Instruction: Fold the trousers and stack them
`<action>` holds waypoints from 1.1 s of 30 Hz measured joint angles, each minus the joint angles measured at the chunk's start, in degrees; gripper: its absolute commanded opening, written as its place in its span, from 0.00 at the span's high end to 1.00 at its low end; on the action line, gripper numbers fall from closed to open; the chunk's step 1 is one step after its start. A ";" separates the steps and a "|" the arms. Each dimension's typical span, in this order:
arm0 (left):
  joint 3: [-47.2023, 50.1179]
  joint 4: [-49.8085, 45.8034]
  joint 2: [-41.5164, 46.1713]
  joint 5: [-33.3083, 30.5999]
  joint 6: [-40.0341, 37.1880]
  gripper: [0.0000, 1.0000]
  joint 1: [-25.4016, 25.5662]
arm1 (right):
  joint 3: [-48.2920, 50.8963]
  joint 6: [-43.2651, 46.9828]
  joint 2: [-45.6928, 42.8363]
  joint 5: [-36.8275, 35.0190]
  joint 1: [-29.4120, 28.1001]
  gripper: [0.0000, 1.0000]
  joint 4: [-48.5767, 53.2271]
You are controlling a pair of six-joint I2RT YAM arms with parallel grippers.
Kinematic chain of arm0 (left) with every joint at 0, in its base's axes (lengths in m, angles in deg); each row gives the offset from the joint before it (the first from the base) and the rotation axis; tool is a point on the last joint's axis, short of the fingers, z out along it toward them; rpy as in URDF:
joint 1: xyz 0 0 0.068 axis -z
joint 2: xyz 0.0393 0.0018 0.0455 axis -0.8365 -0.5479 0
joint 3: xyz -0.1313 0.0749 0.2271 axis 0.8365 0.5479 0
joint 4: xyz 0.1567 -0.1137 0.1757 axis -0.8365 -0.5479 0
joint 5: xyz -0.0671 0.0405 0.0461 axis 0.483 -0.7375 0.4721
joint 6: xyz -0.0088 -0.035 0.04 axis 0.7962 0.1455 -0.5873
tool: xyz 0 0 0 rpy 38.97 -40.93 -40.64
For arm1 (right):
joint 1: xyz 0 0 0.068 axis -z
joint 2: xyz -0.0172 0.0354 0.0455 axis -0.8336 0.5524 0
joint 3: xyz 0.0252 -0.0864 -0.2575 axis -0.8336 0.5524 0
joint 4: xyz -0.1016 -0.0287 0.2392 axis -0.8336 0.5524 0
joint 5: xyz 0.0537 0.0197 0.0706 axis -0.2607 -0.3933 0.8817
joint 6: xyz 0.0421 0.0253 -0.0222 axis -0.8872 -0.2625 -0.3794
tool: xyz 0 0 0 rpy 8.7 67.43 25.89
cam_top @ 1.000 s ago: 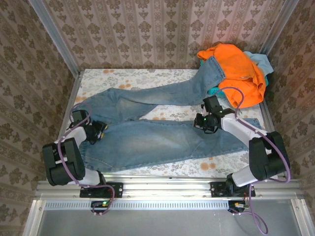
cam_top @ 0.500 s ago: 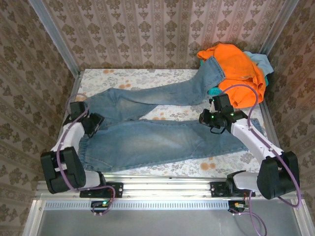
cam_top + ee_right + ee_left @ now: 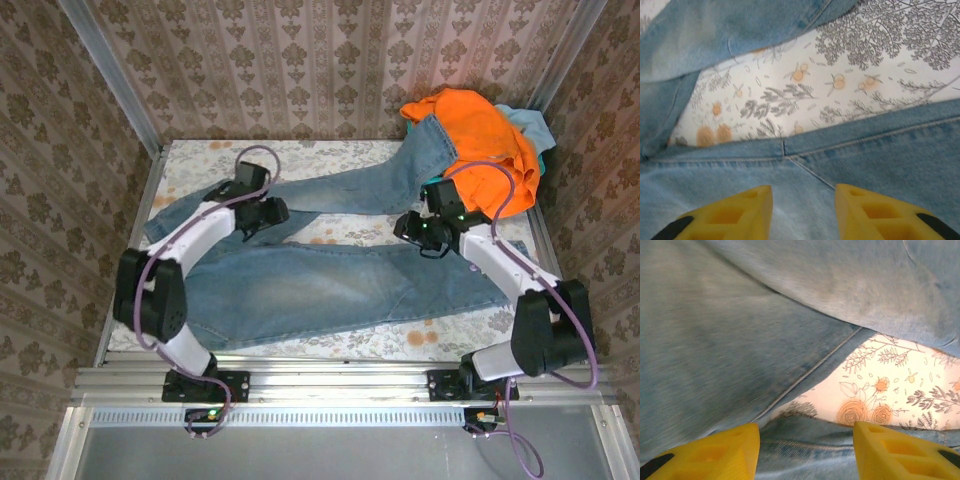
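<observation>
The faded blue trousers [image 3: 300,285] lie spread on the floral table, waist at the left. One leg runs along the front; the other [image 3: 350,190] angles up to the right onto the clothes pile. My left gripper [image 3: 270,213] hovers open over the fork between the two legs. In the left wrist view the left gripper [image 3: 806,460] has denim [image 3: 715,340] below and nothing between its yellow fingers [image 3: 715,455]. My right gripper [image 3: 415,235] is open above the front leg's upper edge. In the right wrist view the right gripper [image 3: 803,215] straddles a seam in the denim [image 3: 805,175].
A bright orange garment [image 3: 490,140] is heaped at the back right corner with a pale turquoise cloth [image 3: 525,125] behind it. Bare floral tabletop [image 3: 330,232] shows between the legs. Wallpapered walls close in on three sides.
The left arm has swung from the waist at the table's left edge up and right to the fork of the legs. The right gripper shifted slightly back.
</observation>
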 measured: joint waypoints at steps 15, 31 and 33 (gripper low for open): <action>6.97 4.92 -9.35 0.22 -1.79 0.82 2.40 | -26.73 -0.35 28.09 -5.68 5.05 0.33 -0.17; 16.98 7.19 -0.42 0.20 -5.38 1.00 -7.52 | -32.72 -1.38 38.01 -6.21 5.03 1.00 -0.85; 18.25 6.82 1.27 0.15 -5.68 1.00 -9.92 | -31.41 -1.44 37.18 -6.25 4.31 1.00 -1.77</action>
